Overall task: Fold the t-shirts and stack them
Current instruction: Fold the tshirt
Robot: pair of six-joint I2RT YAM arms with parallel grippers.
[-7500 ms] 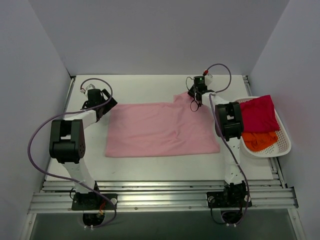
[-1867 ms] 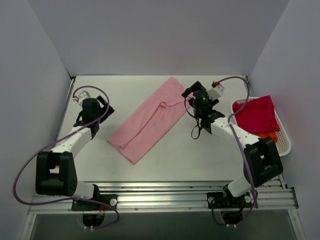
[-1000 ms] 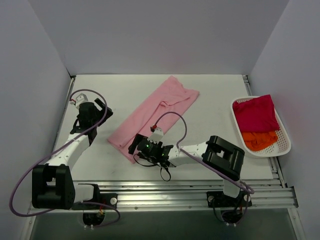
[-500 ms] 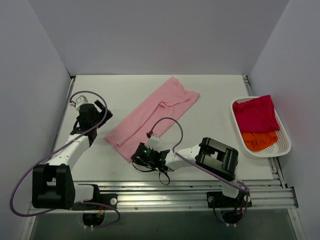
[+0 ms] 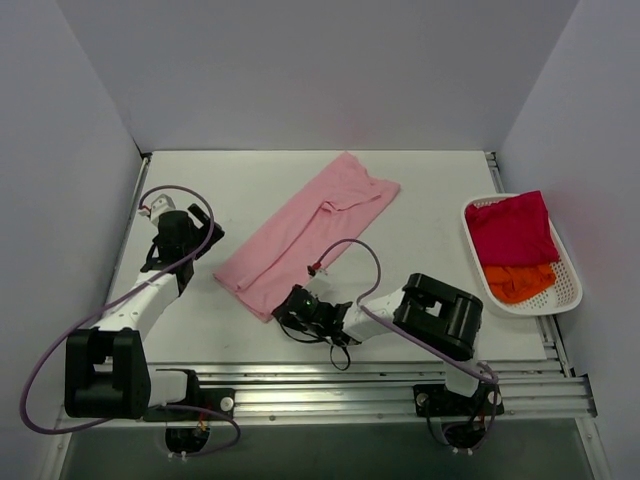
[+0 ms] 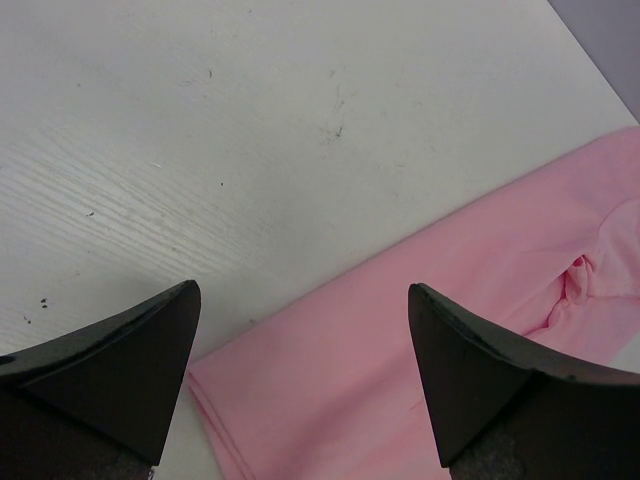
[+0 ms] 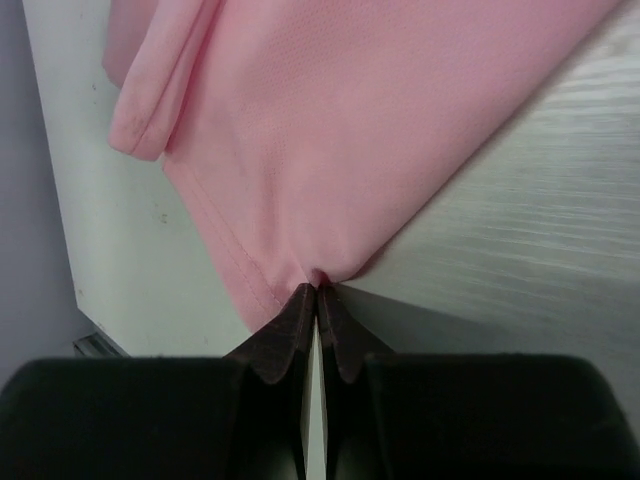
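Note:
The light pink t-shirt (image 5: 305,232) lies folded into a long strip running diagonally across the table. My right gripper (image 5: 290,311) is low at the strip's near end and shut on the shirt's hem corner (image 7: 318,276), which puckers between its tips. My left gripper (image 5: 168,240) is open and empty, left of the shirt; in the left wrist view the shirt (image 6: 470,330) lies beyond its spread fingertips (image 6: 135,345). The magenta-red shirt (image 5: 514,226) and the orange shirt (image 5: 518,281) sit in the basket.
A white mesh basket (image 5: 573,288) stands at the table's right edge. Grey walls close in the left, back and right sides. A metal rail (image 5: 320,390) runs along the near edge, where the arm bases sit.
My right gripper has swung from the shirt's far right end to its near end, closed on the corner, and shifted slightly right. The left arm has moved a short way and risen.

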